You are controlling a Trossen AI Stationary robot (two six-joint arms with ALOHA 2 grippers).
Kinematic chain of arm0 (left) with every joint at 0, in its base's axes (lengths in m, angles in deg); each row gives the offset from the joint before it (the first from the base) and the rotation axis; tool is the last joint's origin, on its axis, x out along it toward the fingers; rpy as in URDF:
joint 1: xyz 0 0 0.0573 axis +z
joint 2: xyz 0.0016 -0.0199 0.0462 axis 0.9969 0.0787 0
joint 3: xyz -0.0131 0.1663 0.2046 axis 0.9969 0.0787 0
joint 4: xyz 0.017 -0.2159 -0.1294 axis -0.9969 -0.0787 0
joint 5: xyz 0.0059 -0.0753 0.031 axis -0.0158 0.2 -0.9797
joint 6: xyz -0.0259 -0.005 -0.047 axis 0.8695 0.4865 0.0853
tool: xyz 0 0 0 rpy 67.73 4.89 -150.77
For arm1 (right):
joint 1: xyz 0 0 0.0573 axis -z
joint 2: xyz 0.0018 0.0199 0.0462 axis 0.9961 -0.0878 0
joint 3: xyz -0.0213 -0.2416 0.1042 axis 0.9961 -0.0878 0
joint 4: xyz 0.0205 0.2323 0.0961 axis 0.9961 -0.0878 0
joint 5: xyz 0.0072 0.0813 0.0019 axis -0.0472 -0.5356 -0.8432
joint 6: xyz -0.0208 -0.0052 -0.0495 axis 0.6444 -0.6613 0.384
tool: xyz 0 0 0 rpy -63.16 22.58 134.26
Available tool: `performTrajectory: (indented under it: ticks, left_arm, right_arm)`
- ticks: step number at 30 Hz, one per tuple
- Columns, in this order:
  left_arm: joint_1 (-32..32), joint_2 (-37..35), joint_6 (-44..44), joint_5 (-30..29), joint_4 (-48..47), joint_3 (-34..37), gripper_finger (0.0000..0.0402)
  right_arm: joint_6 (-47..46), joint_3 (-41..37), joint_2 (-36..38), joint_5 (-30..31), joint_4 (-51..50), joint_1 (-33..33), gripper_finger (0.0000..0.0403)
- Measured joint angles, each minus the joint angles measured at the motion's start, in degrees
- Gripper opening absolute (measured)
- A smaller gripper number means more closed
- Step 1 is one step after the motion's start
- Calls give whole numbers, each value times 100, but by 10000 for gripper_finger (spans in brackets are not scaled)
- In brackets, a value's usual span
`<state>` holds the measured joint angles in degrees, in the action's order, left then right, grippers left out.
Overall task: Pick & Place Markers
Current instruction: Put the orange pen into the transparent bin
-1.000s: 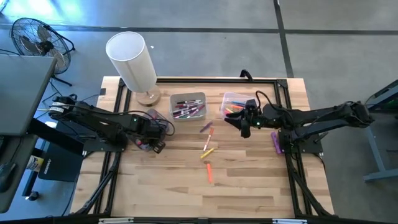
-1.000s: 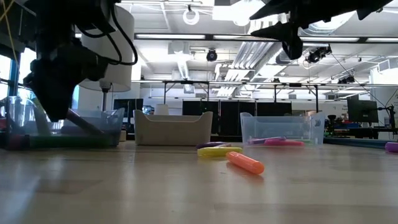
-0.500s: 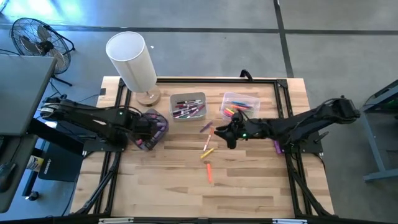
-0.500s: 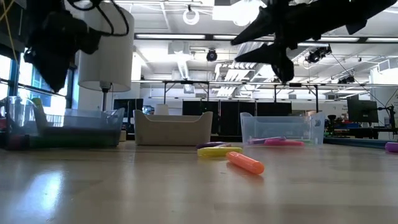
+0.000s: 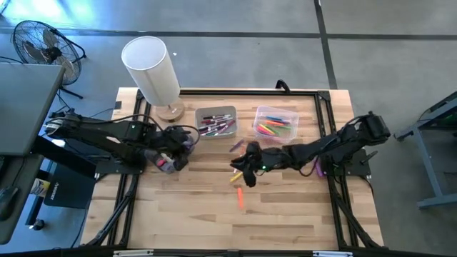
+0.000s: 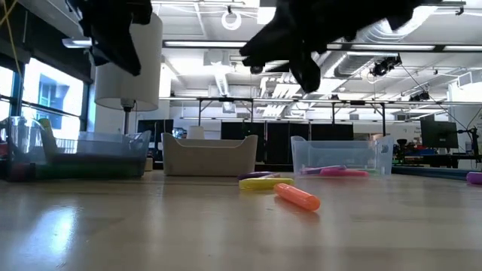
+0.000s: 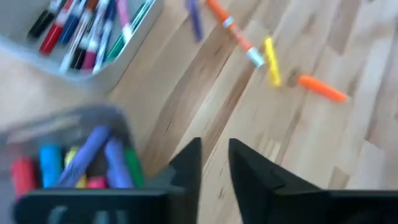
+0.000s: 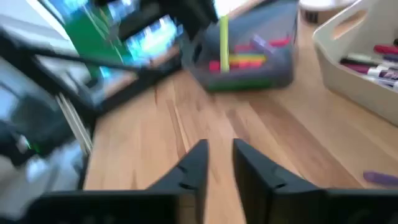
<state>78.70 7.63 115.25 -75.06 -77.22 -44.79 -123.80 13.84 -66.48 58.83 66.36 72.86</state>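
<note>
Four loose markers lie mid-table: a purple one (image 5: 235, 145), an orange-and-white pen (image 5: 240, 158), a yellow one (image 5: 237, 175) and an orange highlighter (image 5: 240, 198) nearest the near edge. The right gripper (image 5: 243, 170) hangs above the yellow marker, its fingers a narrow gap apart and holding nothing. The risk, as a judgement: with the fingers this close together, a descent could land a tip on a round marker and roll it aside, or nudge the pen just beside it, spoiling the grasp. The left gripper (image 5: 173, 158) sits over the left part of the table, fingers likewise slightly apart and empty, near a clear bin (image 7: 68, 158) crowded with markers; a low swing there could clip its wall. Farther back stand a grey bin (image 5: 216, 122) of dark and pink pens and a clear bin (image 5: 275, 122) of bright ones. The surface is pale wood planking in a black frame. A white lamp (image 5: 151, 69) stands at the far left corner; beyond are a fan (image 5: 37, 41), grey floor, and a bright workshop with ceiling lights.
</note>
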Motion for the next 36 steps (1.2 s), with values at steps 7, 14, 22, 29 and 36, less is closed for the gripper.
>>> performTrajectory:
  ticks: [7, 14, 22, 29, 36]
  left_arm:
    - [-84, 65, -670, 151, 445, 0, 14]
    - [-387, 67, -832, 123, 433, 2, 3]
    - [-713, 67, -831, 26, 268, 2, 1]
    - [-949, 67, -827, 0, 9, 2, 1]
    - [-944, 67, -823, 44, -60, 2, 1]
  right_arm:
    - [-425, 2292, -424, 27, -4255, 9, 12]
    - [-2016, 4559, -1471, 416, -7555, -218, 3]
    - [-3562, 6591, -3081, -55, -9758, -531, 1]
    - [-3932, 6970, -3959, -784, -9988, -729, 17]
    - [-3950, 6875, -4249, -912, -9671, -764, 79]
